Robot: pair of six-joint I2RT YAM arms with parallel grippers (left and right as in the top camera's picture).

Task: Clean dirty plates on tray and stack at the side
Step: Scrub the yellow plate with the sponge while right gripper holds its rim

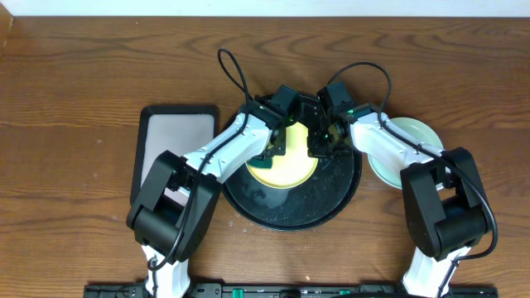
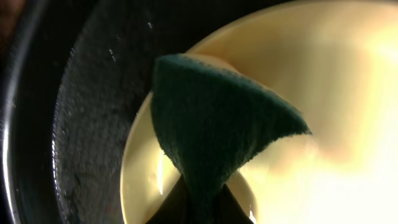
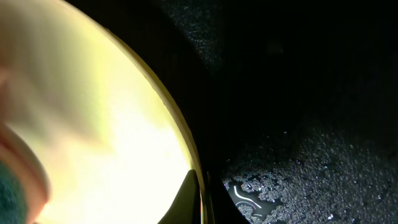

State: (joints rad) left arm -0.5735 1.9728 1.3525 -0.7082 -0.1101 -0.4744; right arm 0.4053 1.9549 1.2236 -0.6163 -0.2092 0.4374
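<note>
The yellow plate (image 1: 290,168) lies in the large black round tray (image 1: 331,205). My left gripper (image 1: 280,142) is shut on a dark green sponge (image 2: 217,134) and presses it on the yellow plate (image 2: 336,81). My right gripper (image 1: 319,142) is shut on the yellow plate's rim (image 3: 180,134), one finger inside and one outside. A pale mint-green plate (image 1: 410,145) lies on the table right of the tray, partly hidden under my right arm. I cannot tell if another plate lies under it.
A rectangular grey tray with a black rim (image 1: 170,145) lies left of the black tray. The black tray's floor is wet and speckled (image 3: 292,174). Wooden table all around; both arms cross over the tray's back half.
</note>
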